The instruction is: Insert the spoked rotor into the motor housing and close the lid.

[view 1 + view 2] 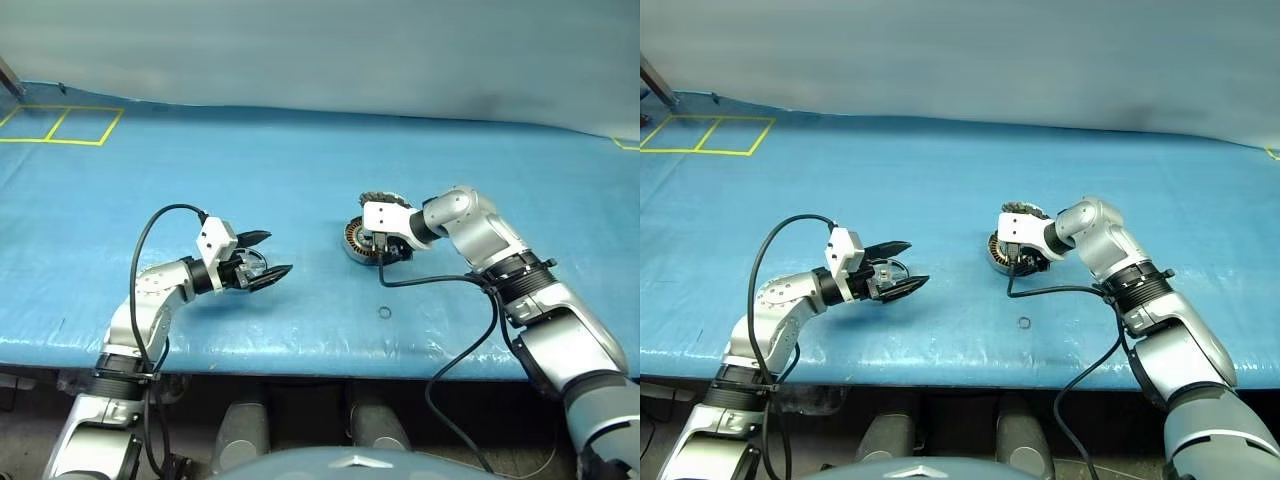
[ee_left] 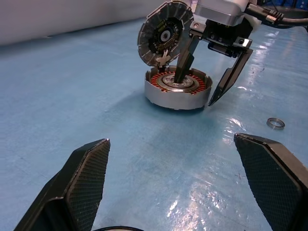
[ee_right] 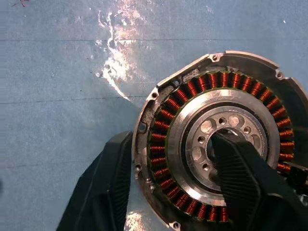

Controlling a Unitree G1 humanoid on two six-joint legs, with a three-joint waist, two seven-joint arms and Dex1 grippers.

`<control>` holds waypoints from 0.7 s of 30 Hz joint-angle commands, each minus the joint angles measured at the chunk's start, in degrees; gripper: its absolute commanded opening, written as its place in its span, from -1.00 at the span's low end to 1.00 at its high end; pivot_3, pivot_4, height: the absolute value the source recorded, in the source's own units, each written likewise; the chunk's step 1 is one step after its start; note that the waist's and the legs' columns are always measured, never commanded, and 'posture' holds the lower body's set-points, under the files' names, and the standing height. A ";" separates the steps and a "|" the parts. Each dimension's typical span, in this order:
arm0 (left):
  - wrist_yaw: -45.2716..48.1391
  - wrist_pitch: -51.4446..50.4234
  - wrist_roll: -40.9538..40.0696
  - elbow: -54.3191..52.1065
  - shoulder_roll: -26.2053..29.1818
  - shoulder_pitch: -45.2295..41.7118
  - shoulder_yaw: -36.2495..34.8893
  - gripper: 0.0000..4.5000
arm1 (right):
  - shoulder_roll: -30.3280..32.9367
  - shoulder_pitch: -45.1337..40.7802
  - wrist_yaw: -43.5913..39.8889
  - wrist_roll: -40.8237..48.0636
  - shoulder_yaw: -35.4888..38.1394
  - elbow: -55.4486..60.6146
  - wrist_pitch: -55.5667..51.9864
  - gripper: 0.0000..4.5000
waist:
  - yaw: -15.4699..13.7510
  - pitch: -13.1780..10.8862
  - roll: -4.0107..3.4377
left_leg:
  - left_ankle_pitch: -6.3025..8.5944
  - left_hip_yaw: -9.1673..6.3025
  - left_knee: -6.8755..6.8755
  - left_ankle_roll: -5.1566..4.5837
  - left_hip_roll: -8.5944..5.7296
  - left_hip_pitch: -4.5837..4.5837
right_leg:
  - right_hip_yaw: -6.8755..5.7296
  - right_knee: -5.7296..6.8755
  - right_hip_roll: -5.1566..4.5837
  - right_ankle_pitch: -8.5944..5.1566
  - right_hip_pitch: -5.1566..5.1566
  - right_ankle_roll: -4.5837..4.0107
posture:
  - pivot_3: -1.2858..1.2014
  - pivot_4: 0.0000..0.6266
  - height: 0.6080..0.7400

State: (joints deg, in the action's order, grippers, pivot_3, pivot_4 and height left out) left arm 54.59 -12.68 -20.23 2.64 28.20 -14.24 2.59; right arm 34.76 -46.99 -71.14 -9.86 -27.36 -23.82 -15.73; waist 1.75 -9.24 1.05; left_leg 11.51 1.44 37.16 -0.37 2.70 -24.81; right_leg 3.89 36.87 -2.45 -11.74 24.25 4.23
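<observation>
Motor housing (image 2: pixel 177 89) sat on blue surface (image 1: pixel 300 170), lid (image 2: pixel 164 34) tilted up at its far edge. Right tool (image 2: pixel 199 86) straddled housing wall: one finger in hub, other outside, not yet pinching. Left tool (image 1: pixel 262 262) spread, well apart. Housing judged heavy, rigid metal (windings fragile); grip by rim.

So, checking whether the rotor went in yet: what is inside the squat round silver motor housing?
Inside the squat round silver motor housing: a ring of copper-coloured windings around a pale drilled metal hub. One black finger of the right gripper reaches into the centre, covering part of it.
</observation>
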 commanded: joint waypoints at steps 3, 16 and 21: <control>-1.00 0.91 -0.28 -2.43 1.53 0.76 -2.79 1.00 | -3.96 3.45 -0.72 3.95 1.92 9.19 -3.89 -0.05 | 0.76 0.00 0.00 | 0.00 0.03 0.01 0.01 0.03 0.07 | 0.00 0.04 0.02 -0.04 0.00 0.07 | 0.03 -0.52 1.00; -2.10 0.22 -0.75 -4.14 2.46 1.87 -3.91 1.00 | -12.86 3.71 2.71 2.64 -1.58 9.92 -6.24 -0.05 | 1.39 0.00 0.00 | -0.01 0.04 0.00 0.03 0.28 0.09 | 0.02 0.10 0.26 -0.04 0.04 0.01 | 0.03 -0.52 1.00; -2.34 0.07 -0.74 -4.67 2.59 2.36 -4.13 1.00 | -14.69 4.12 3.28 2.22 -2.23 8.15 -7.23 -0.05 | 1.87 0.03 0.04 | -0.02 0.03 -0.01 0.04 0.40 0.18 | 0.01 0.13 0.38 -0.04 0.03 0.00 | 0.03 -0.52 1.00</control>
State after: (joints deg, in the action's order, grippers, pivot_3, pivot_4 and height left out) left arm 52.48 -13.01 -20.37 0.31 30.00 -11.92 -0.16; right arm 21.00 -43.19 -67.72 -7.82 -28.24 -14.55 -22.47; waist 3.62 -9.21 1.10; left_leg 11.48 1.48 37.16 -0.32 3.14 -24.62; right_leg 3.90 37.01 -2.05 -11.76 24.28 4.21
